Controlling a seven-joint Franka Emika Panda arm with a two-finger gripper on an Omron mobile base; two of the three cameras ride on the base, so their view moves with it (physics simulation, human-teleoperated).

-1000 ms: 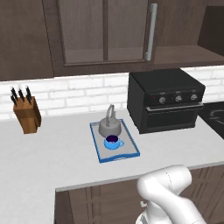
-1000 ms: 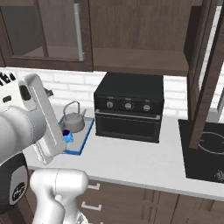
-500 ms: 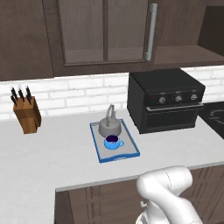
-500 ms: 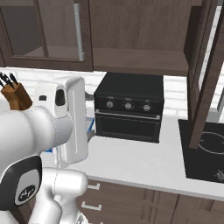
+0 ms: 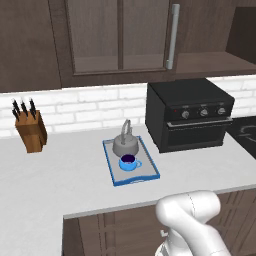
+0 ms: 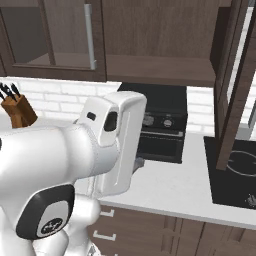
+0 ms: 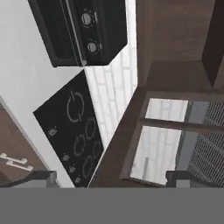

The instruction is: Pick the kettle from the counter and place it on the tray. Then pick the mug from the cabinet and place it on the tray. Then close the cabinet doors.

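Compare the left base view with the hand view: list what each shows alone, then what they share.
Left base view alone: the tray with the kettle and the mug on it, and the knife block on the counter.

Hand view alone: an open cabinet door with a see-through panel, and the gripper, jaws wide apart, holding nothing.

Both: the black oven with its knobs, the black hob, and the white brick wall.
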